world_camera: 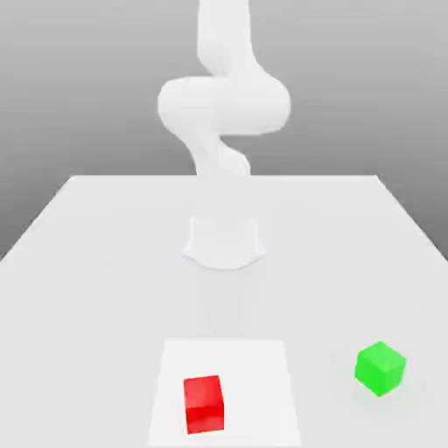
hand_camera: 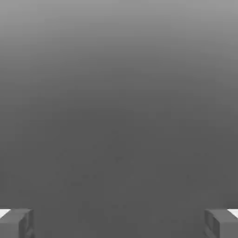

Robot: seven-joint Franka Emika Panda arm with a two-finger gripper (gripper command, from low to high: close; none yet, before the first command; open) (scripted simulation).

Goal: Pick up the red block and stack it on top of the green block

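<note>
The tabletop [world_camera: 105, 245] spreads wide and pale under my arm [world_camera: 223, 105], which rises at the far side. Nearer the exterior view's front edge lies a lighter square patch [world_camera: 262, 385], and the red block [world_camera: 203, 403] sits on it, flat, its faces roughly square to the patch edges. The green block [world_camera: 380, 367] sits on the bare tabletop, well apart on the exterior view's right, turned so a corner faces the camera. Both are cubes, so neither has a long axis. My claw [hand_camera: 119, 223] is spread wide, holding nothing, fingertips [hand_camera: 16, 222] far apart in the hand view. The risk, I judge: ignoring green's rotation and setting red down skewed, so it slides off.
</note>
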